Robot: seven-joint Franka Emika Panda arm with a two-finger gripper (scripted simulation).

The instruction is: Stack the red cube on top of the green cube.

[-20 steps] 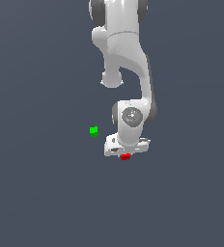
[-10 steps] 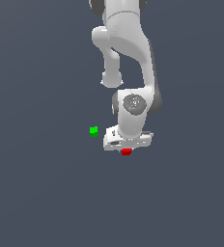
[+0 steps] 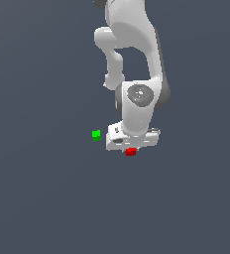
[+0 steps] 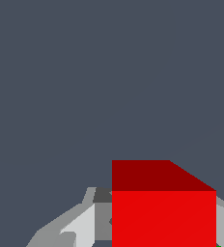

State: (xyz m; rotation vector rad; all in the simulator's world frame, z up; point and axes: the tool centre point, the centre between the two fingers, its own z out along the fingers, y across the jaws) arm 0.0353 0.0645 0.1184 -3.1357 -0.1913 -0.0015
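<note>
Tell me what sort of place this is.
Most likely a bare simulated test scene, not a real room. The floor is one flat, featureless grey-blue surface, the white robot arm looks computer-rendered, and the only other things are a red cube at the gripper and a green cube.

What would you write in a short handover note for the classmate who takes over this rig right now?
Tool: holding the red cube, which sits between its fingers in the wrist view.
Green cube: alone on the grey floor, to the exterior view's left of the tool, nothing on it.
Done: red cube grasped and lifted.
Left: carry over the green cube, set down, release.
</note>
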